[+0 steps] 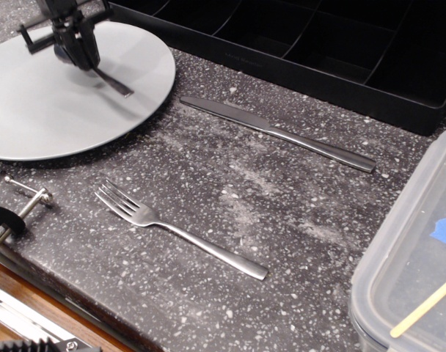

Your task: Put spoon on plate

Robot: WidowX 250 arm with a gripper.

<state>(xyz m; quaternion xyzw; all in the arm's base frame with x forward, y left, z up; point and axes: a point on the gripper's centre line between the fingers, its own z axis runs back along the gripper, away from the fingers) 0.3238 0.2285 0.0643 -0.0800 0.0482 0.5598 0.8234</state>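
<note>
The large round light-grey plate (54,110) lies at the upper left of the dark speckled counter. My gripper (78,57) hangs over the plate's upper middle, shut on the spoon (111,82). Only the spoon's flat handle shows, slanting down and to the right from the fingers over the plate; its bowl is hidden behind the gripper. I cannot tell whether the handle tip touches the plate.
A knife (278,133) lies on the counter right of the plate. A fork (180,229) lies in front, tines to the left. A black divided tray (340,51) runs along the back. A clear plastic container (414,257) stands at the right. A metal fixture (17,205) sits at the left edge.
</note>
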